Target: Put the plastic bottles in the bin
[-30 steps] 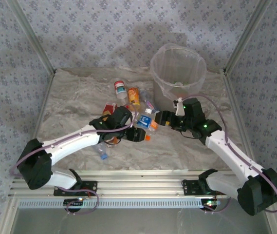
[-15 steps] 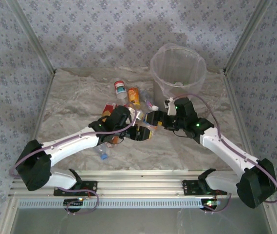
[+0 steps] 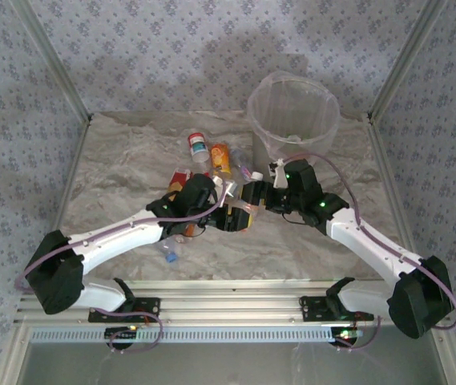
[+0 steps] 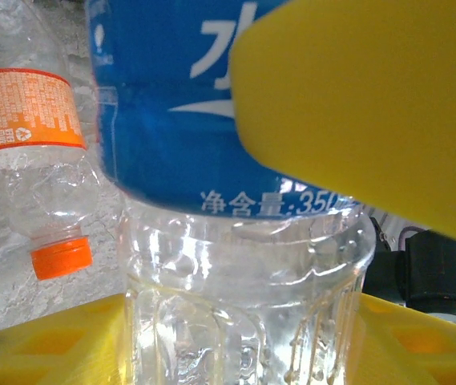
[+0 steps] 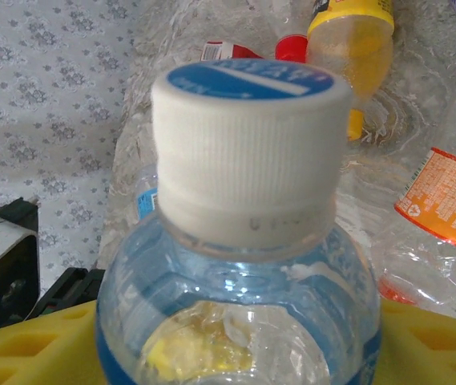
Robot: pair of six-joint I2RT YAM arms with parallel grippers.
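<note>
One round grey bin (image 3: 252, 108), lined with a clear bag, stands at the back of the marble-patterned bench (image 3: 115, 168). Two arms meet at the middle of the bench, just in front of the bin and a little to its left.

One blue-labelled bottle (image 4: 211, 120) is held up between them. The left gripper (image 3: 229, 215) has its yellow fingers (image 4: 356, 104) clamped across the bottle's body, one on each side of the clear ribbed part. In the left wrist view the bottle's long axis runs up and down, crosswise to the fingers. The right gripper (image 3: 253, 196) has one yellow finger on each side of the bottle's shoulder. The white cap (image 5: 252, 136) points toward the top of the right wrist view. Whether these fingers press on the bottle, I cannot tell.

At least five more bottles lie on their sides on the bench:
- **Left of the bin:** a red-capped bottle (image 3: 199, 144), an orange bottle (image 3: 221, 158) beside it, and a clear bottle (image 3: 244, 170) nearest the bin.
- **Beside the left arm:** a red-labelled bottle (image 3: 181, 176).
- **Nearer the arm bases:** a blue-capped bottle (image 3: 169, 250).

The left wrist view also shows an orange-labelled bottle (image 4: 27, 112), its orange cap toward the bottom of the view.
</note>
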